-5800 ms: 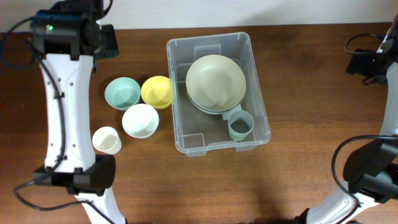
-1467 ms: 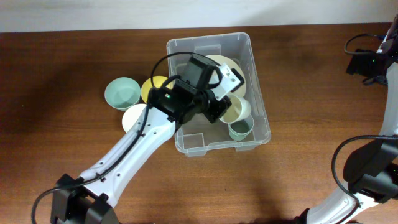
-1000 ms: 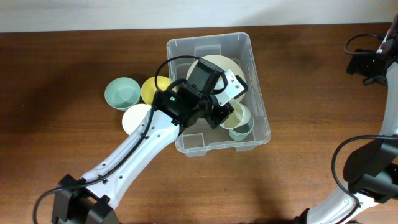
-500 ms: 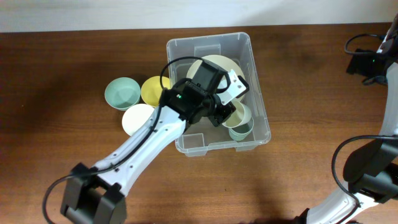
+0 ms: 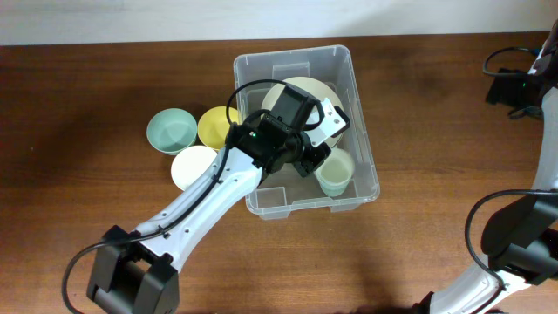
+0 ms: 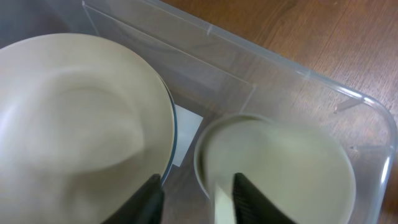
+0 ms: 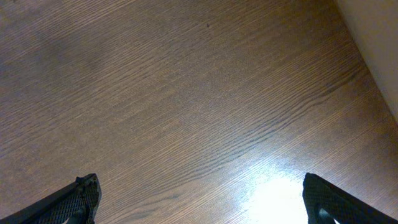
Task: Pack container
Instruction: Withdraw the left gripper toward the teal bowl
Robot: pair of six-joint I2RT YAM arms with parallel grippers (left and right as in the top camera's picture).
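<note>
The clear plastic container (image 5: 292, 59) stands at the table's middle. It holds a large cream bowl (image 5: 305, 89) on a teal one, and a cream cup (image 5: 336, 173) nested in the cup at its front right corner. My left gripper (image 5: 314, 157) is inside the container, open, with its fingers astride the cup's near rim. In the left wrist view the fingers (image 6: 196, 199) stand apart, with the cup (image 6: 280, 168) to the right, the cream bowl (image 6: 74, 118) to the left and the container wall (image 6: 249, 68) behind. My right gripper (image 7: 199, 199) is open over bare wood at the far right (image 5: 514, 87).
A teal bowl (image 5: 171, 131), a yellow bowl (image 5: 218, 126) and a white bowl (image 5: 192, 167) sit together on the table left of the container. My left arm crosses over the white bowl and the container's left wall.
My left arm carried the cream cup from the table into the container. In the last half second the cup dropped down into the cup at the front right corner.
</note>
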